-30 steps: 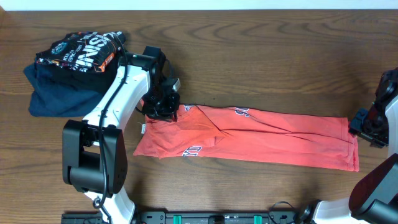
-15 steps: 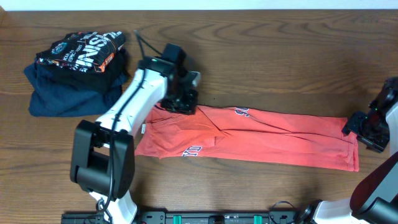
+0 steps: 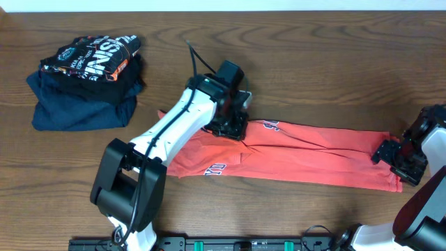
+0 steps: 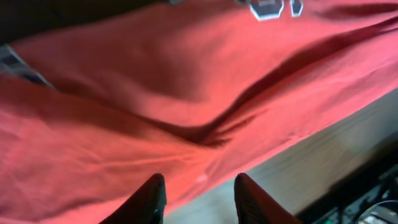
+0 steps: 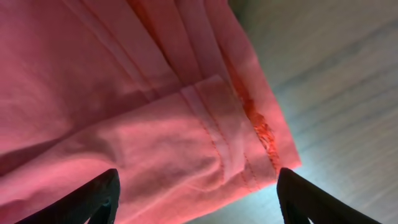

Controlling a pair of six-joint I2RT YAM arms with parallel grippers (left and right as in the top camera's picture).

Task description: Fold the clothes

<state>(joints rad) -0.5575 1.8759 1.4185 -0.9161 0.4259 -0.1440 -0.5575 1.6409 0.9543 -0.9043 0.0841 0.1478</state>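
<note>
The clothes, a coral-red T-shirt with block lettering, lie as a long flat strip across the middle of the wooden table. My left gripper hovers over the strip's upper edge, left of centre. In the left wrist view the left gripper is open, with creased red cloth and bare table beneath and nothing between its fingers. My right gripper is at the strip's right end. Seen from the right wrist, the right gripper stands wide open over the stitched hem corner.
A black shirt with white and orange print lies on a folded navy garment at the back left. Bare wooden table stretches behind the red strip. A black rail runs along the front edge.
My left arm has swung right along the shirt's upper edge, and its jaws have parted. The shirt's left end has stayed in place. The right gripper has moved left onto the hem and opened wider.
</note>
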